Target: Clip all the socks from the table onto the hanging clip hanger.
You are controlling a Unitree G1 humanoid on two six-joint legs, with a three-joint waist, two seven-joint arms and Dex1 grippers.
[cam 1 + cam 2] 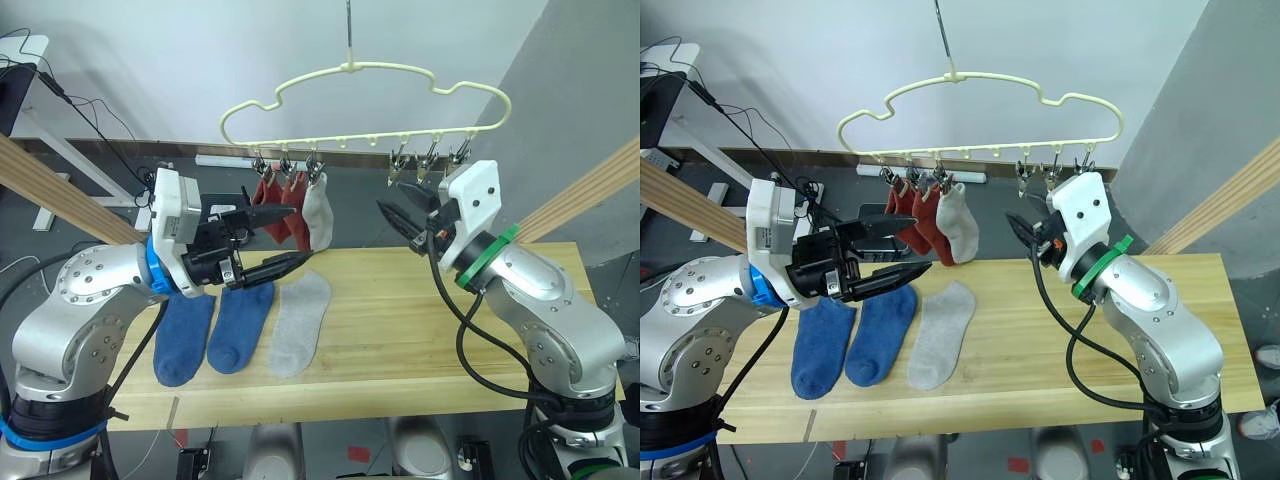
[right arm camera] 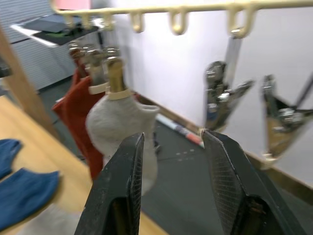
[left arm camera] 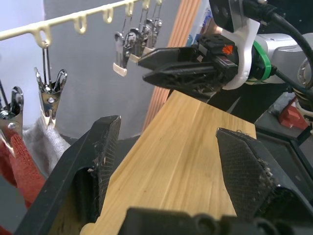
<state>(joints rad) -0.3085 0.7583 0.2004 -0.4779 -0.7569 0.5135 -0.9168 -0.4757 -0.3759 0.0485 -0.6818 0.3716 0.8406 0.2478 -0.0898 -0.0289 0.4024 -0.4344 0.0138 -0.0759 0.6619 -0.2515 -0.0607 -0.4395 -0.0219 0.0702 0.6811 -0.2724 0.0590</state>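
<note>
The pale yellow clip hanger [image 1: 350, 66] hangs above the table's [image 1: 420, 330] far edge. Its left clips hold two rust red socks [image 1: 280, 205] and a light grey sock [image 1: 318, 215]; the right clips [image 1: 428, 160] are bare. Two blue socks [image 1: 183, 335] [image 1: 240, 325] and a grey sock [image 1: 302, 320] lie flat on the table's left half. My left gripper [image 1: 300, 232] is open and empty, hovering just in front of the hung socks, above the blue ones. My right gripper [image 1: 388, 212] is open and empty below the bare clips, pointing toward the hung grey sock [image 2: 122, 122].
Flat wooden planks slant in from the left [image 1: 40, 185] and right [image 1: 590, 190] of the table. Cables and white furniture legs [image 1: 60, 150] lie on the floor behind. The table's right half is bare wood.
</note>
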